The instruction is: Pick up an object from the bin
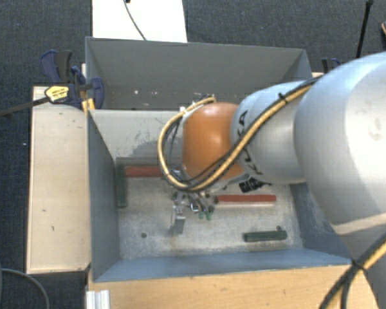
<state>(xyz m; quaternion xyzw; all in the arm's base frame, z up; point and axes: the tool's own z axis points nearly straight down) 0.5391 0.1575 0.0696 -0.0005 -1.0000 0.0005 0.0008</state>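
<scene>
Silver-grey arm (347,147): thick, rounded, smooth links. Dark lettering (242,125) on the link next to the wrist, partly hidden. Orange domed cover (206,143) at the wrist. Yellow-and-black cable (270,108) runs along the arm; dark loops (169,140) pass round the cover. Small grey metal end effector (179,223) below the cover, green parts (207,215) beside it.

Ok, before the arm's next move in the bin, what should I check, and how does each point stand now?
1. Jaws over a target: not ok, they seem to hang above bare bin floor.
2. Right red bar lying free and flat: ok.
3. Front green bar apart from the others: ok.
4. Left green bar away from the wall: not ok, it looks pressed against it.
5. Back red bar fully free: cannot tell, the orange cover hides its end.
</scene>
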